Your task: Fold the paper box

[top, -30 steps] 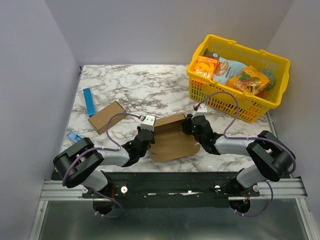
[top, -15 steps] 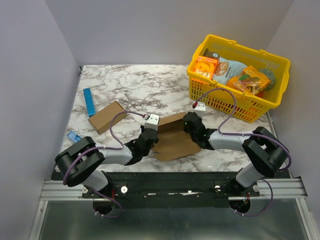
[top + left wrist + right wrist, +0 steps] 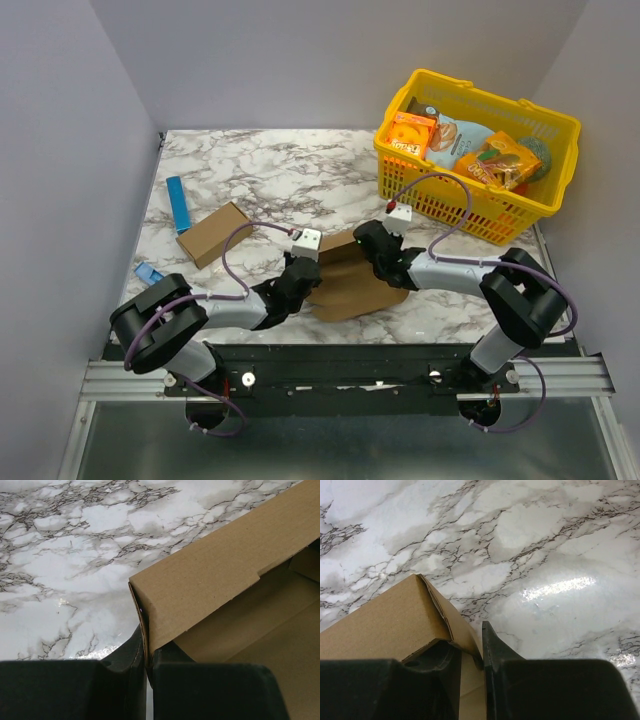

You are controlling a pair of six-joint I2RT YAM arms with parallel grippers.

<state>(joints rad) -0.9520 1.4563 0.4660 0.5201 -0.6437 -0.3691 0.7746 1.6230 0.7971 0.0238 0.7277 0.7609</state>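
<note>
- The top view shows the paper box (image 3: 350, 285) lying partly raised near the front middle of the marble table (image 3: 290, 180). The left gripper (image 3: 306, 280) is at its left edge and the right gripper (image 3: 368, 248) at its far right corner.
- Only the top view shows the rest of the scene. A second plain brown carton (image 3: 213, 233) lies well to the left, with a blue strip (image 3: 178, 203) beside it and a small blue item (image 3: 148, 272) at the table's left edge. A yellow basket (image 3: 520, 215) stands at the far right.
- The left wrist view adds the grip itself. The two dark fingers (image 3: 125, 655) are pinched nearly together on the upright edge of a cardboard wall, and the box's open inside spreads to the right.
- The right wrist view shows a folded corner flap running down between its fingers (image 3: 492, 650). The gap is narrow and the jaws seem to clamp the flap, though the near finger is partly hidden under the panel.
- The cardboard is bare in every view, with no print or label.
- An orange snack box (image 3: 410, 133) in the basket bears a printed word that is too small to read. The packets beside it are equally illegible.
</note>
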